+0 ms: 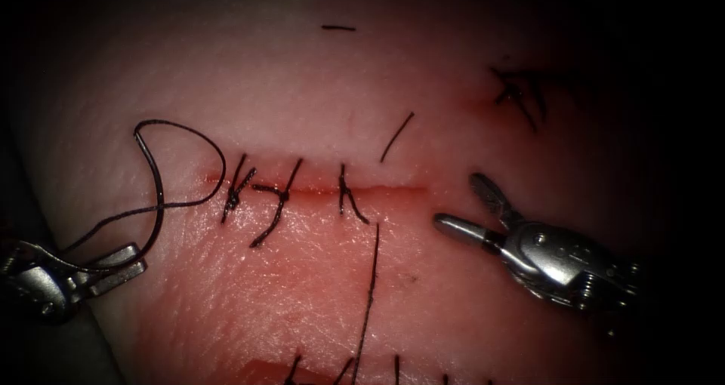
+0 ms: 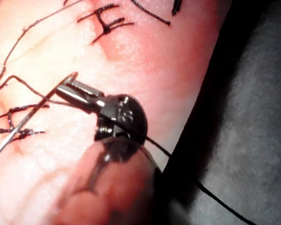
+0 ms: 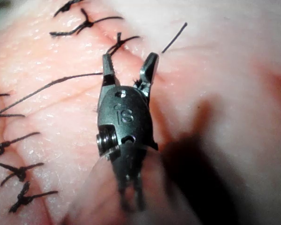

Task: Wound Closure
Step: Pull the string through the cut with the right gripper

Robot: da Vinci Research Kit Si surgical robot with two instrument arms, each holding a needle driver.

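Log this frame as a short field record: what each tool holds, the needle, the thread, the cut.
left tool: jaws shut on the needle, at the tissue's left edge
needle: held near its middle, out of the tissue, lying over it
right tool: jaws open, holding nothing, just right of the cut's end
thread: loops over the tissue left of the cut and runs down to the left tool
cut: horizontal, three knotted stitches across its left part, right part unstitched
tissue: red fluid along and below the cut
cut end of thread: loose, above the cut
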